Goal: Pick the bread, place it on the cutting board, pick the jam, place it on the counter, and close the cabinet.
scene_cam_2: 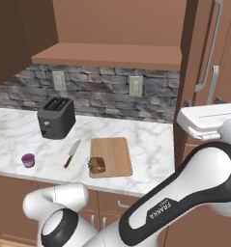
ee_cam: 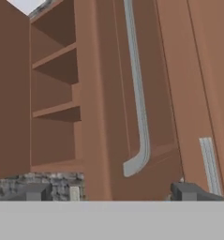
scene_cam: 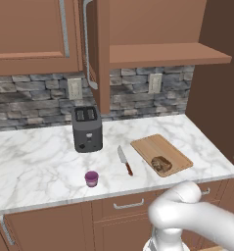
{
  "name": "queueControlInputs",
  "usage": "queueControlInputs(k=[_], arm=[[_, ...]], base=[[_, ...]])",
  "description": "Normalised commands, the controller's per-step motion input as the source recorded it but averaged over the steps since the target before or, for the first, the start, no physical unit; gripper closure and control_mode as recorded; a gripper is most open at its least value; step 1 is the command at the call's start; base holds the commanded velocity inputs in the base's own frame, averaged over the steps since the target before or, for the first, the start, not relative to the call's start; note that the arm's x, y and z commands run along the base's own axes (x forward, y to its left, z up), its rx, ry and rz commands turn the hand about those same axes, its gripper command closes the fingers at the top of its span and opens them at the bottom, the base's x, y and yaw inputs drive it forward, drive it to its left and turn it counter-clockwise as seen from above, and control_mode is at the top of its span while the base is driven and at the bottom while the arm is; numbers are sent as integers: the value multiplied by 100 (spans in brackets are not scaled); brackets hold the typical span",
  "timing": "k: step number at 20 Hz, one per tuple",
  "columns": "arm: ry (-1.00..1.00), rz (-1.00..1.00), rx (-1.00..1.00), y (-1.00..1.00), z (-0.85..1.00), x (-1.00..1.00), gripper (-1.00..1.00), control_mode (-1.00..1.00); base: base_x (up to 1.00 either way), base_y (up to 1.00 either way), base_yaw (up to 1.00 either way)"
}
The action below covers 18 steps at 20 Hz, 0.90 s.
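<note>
The bread [scene_cam: 161, 163] [scene_cam_2: 97, 165] lies on the near end of the cutting board [scene_cam: 152, 146] [scene_cam_2: 113, 150]. Left of it, the purple jam [scene_cam: 91, 178] [scene_cam_2: 28, 159] stands upright on the white marble counter [scene_cam: 35, 157] near its front edge. Both doors of the upper cabinet [scene_cam: 98, 54] [scene_cam_2: 201, 43] hang open, edge-on, showing bare shelves [ee_cam: 52, 84]. My gripper [ee_cam: 111, 192] is raised close to one open door [ee_cam: 108, 103], below its silver bar handle [ee_cam: 138, 93]. The jaws are open with nothing between them.
A dark toaster [scene_cam: 86, 128] stands at the back of the counter. A knife [scene_cam: 124, 161] lies between the jam and the board. The neighbouring shut door [ee_cam: 197, 70] sits just right of the open ones. Lower drawers [scene_cam: 128, 205] run under the counter.
</note>
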Motion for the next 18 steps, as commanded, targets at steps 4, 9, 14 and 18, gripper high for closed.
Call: queueControlInputs(k=[4, 9, 14, 18], arm=[[0, 4, 1, -20, 0, 20, -100, -100], [0, 5, 2, -20, 0, 18, -100, -100], [0, 7, 3, -18, 0, 14, -100, -100], [0, 8, 0, -12, 0, 12, -100, -100]], base=[[0, 0, 0], [0, 0, 0], [0, 0, 0], [0, 0, 0]])
